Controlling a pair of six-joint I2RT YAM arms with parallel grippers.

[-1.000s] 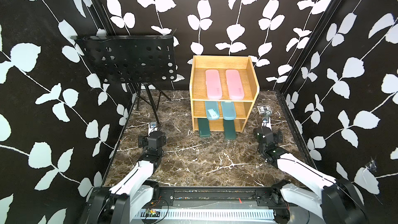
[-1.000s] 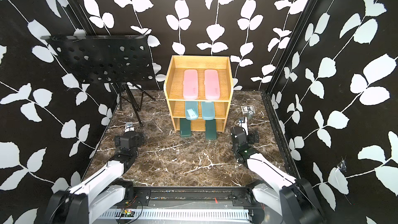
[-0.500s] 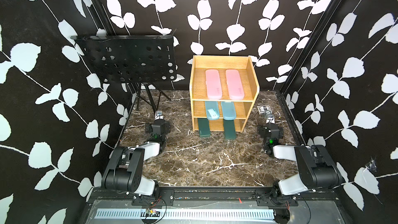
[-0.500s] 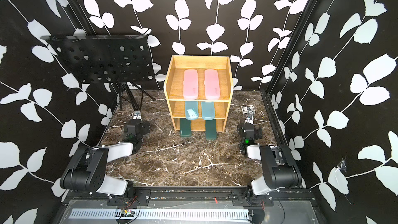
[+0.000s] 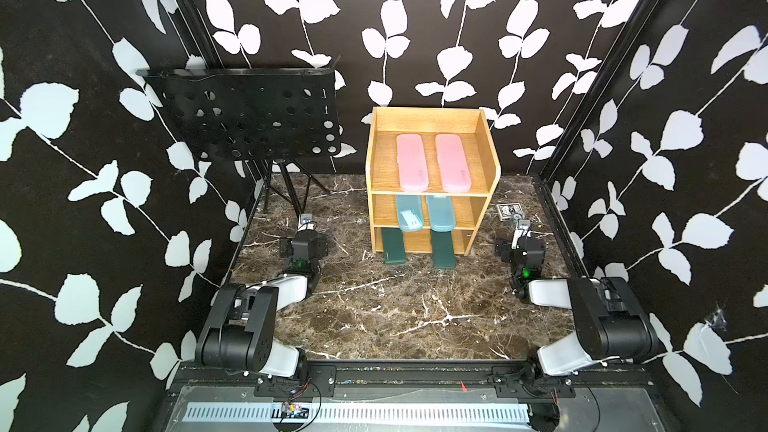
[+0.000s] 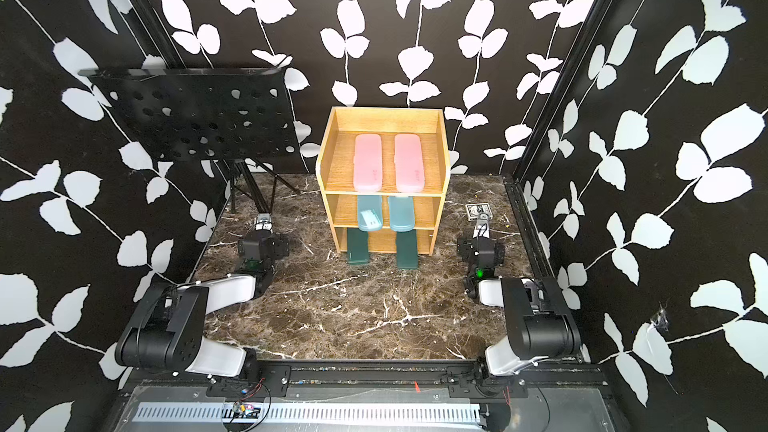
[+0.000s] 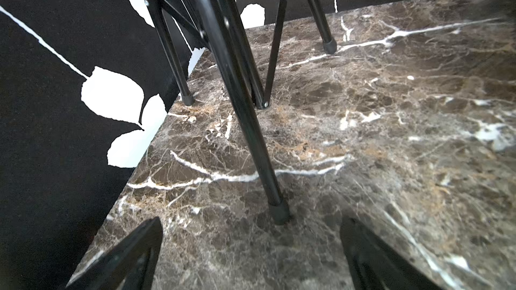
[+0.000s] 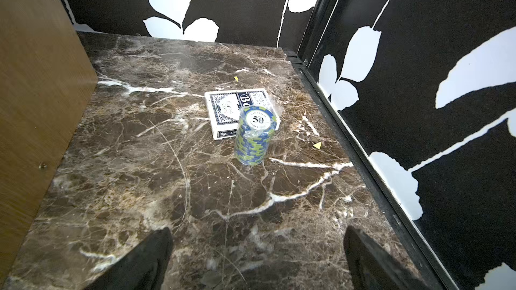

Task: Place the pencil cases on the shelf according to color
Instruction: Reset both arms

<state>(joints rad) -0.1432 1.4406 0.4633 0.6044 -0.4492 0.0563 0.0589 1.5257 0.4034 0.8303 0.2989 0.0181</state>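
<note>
Shelf (image 5: 428, 120): six pencil cases (image 5: 412, 162) lay paired by colour, long axes front-to-back. Left gripper (image 7: 251, 220), right gripper (image 8: 257, 230): jaws stood apart, empty, flanking it; green pair (image 5: 393, 246) seemingly protruded forward

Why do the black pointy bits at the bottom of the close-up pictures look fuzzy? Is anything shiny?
Left wrist view: the left gripper sits too near the lens, so its fingers blur; the music stand leg carries a bright streak. Right wrist view: the right gripper blurs likewise, and the wrap on the poker chips glints. Both top views: sharp, with the corner post leaning outward.
</note>
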